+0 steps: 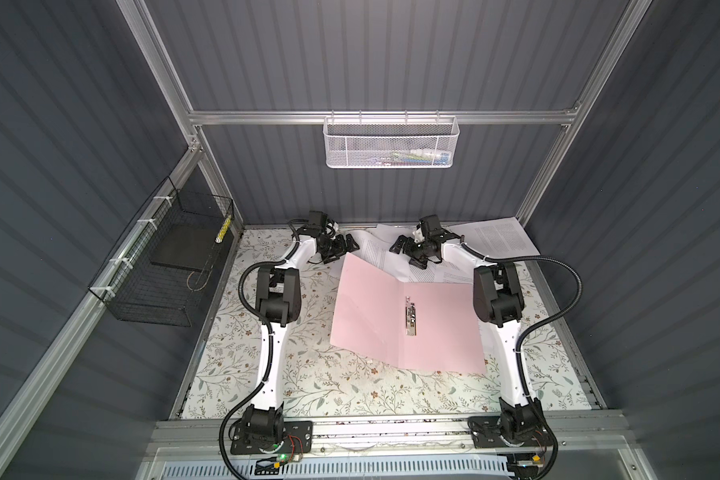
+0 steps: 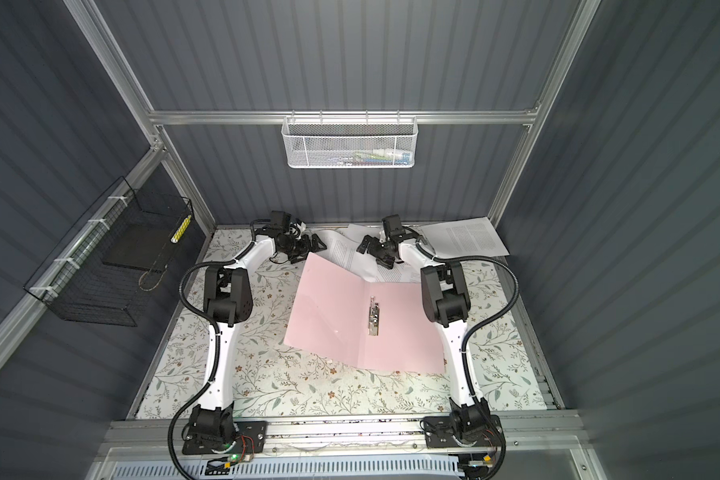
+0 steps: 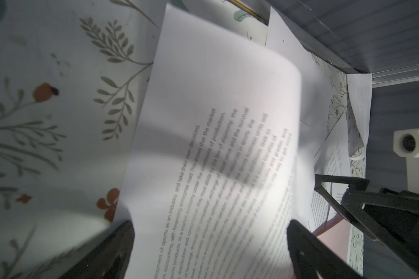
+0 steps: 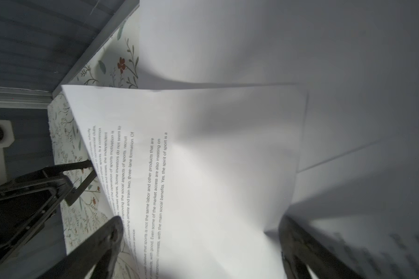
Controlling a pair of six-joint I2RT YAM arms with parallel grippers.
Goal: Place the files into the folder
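Right now the files (image 1: 377, 255) are lying loose and overlapping directly beneath my two grippers, and none is sitting in the folder (image 1: 371, 316) yet. One of the files (image 3: 215, 120) is running out lengthwise from between the fingers of my left gripper (image 3: 211, 224). Its long axis is heading straight ahead of the palm and its far end is curling upward. Another of the files (image 4: 203, 157) is lying the same way under my right gripper (image 4: 200, 219), its long axis following the reach of the fingers.

I am holding both grippers wide apart and gripping nothing, with one finger flanking the paper on each side. The wrist views are blurring here, so I cannot tell whether the fingertips are touching paper or hanging just above it.

In both top views the grippers are facing each other across the pile, near one another, so each is about equally close to the middle sheets. A further sheet (image 1: 499, 237) is lying out past the back of my right gripper, well apart from the left one.

The folder is lying open behind both grippers, toward my bases, with its far edge right up against the nearest sheets. Its metal clip (image 1: 410, 318) is sitting just on the right-arm side of the fold.

I am judging that the coming move is turning on direction: pinching an edge ahead, then drawing it backward.
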